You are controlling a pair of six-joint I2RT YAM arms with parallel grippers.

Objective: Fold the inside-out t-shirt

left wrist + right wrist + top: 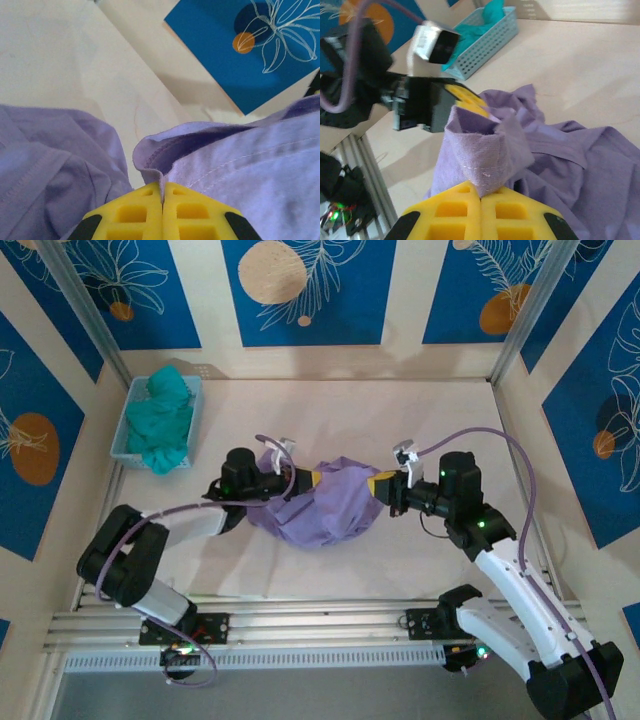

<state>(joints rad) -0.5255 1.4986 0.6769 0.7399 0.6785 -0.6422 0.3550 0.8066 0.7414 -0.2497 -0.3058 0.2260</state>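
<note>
Where the left gripper point(162, 189) meets the cloth, at the bottom of the left wrist view, its yellow fingers are pressed together. They pinch a seamed edge of the shirt point(250, 170), which rises from the jaws as a small folded lip. The right gripper point(480, 194) is likewise closed at the bottom of the right wrist view, nipping a hemmed fold that stands up as a loop above its fingers. Beyond that loop, left of centre in that view, the left gripper's black body and yellow tips touch the same bunch of cloth. From above, both grippers sit at mid-frame and face each other across the shirt's top edge, the left one at its upper left and the right one at its upper right. The lavender shirt lies crumpled in a heap on the pale table point(420, 410) at the middle of the frame, spreading toward the bottom between the two grips. Well apart, in the upper left, a light blue basket point(120, 435) holds a teal garment point(165, 420).
</note>
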